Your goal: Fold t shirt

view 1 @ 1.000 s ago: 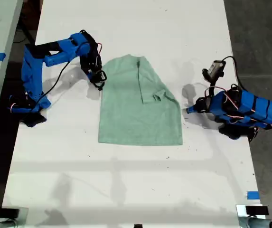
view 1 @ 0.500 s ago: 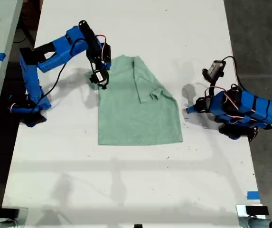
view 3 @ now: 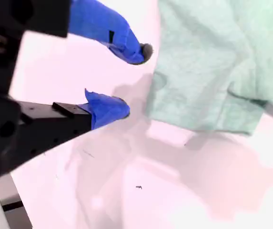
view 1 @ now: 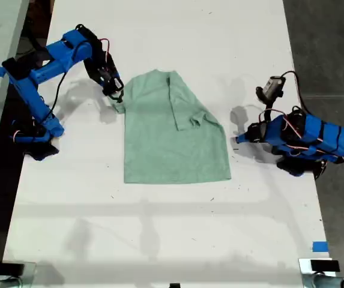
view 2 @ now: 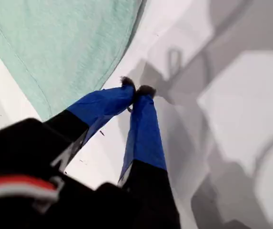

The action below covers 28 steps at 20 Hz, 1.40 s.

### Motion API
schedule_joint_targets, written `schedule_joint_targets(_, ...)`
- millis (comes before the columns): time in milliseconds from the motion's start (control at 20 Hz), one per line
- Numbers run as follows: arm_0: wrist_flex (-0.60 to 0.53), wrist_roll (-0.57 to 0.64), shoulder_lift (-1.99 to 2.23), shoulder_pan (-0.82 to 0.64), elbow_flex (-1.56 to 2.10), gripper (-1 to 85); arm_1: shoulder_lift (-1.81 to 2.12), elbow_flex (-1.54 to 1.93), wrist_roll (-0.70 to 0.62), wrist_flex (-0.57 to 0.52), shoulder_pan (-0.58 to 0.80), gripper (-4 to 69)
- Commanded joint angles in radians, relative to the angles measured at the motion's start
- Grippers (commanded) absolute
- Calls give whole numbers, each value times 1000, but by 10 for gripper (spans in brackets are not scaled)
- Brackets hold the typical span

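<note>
A white desk (view 1: 159, 240) is carrying the scene; the pale mint-green t shirt (view 1: 172, 144) is lying flat at its middle, one side folded in over the body. Two blue arms are flanking it. One of my hands is hanging at the shirt's upper edge on the exterior view's left, tips part open and holding nothing. My other hand (view 3: 132, 80) is resting low near the shirt on the exterior view's right, fingers shut and empty.
</note>
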Motion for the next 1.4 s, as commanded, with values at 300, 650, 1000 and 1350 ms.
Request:
schedule_joint_targets(300,-218,43,-146,55,97,128,6,41,-6,-26,-14,22)
schedule_joint_targets(650,-35,6,-83,81,-23,-4,6,41,-8,-26,-12,22)
schedule_joint_targets(1000,106,57,-293,431,-756,-4,6,41,-8,-26,-11,22)
schedule_joint_targets(1350,-58,35,-426,621,-755,63,6,41,-9,-26,-11,22)
